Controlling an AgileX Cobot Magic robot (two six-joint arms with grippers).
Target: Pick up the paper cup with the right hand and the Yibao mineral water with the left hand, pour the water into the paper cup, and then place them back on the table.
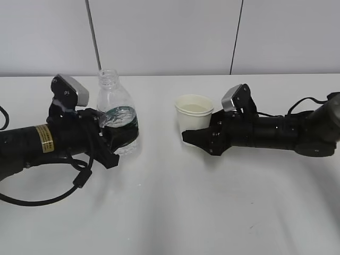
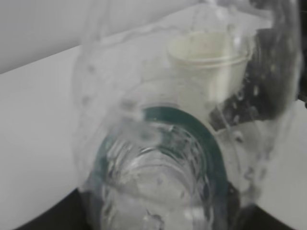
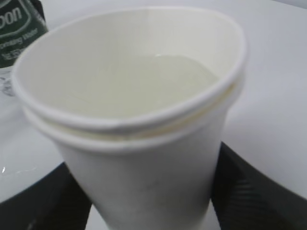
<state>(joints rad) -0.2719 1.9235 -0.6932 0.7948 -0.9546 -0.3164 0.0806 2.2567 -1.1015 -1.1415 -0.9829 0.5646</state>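
Observation:
The Yibao mineral water, a clear capless bottle with a dark green label, is held upright just above the table at left. My left gripper is shut around its label band. In the left wrist view the bottle fills the frame between the fingers of the left gripper. The paper cup is held right of centre with water in it. My right gripper is shut on its lower part. In the right wrist view the cup sits between the black fingers of the right gripper.
The bottle and the cup are about a hand's width apart. The bottle's label shows at the top left of the right wrist view. A black cable loops on the table below the left arm. A grey wall runs behind the table.

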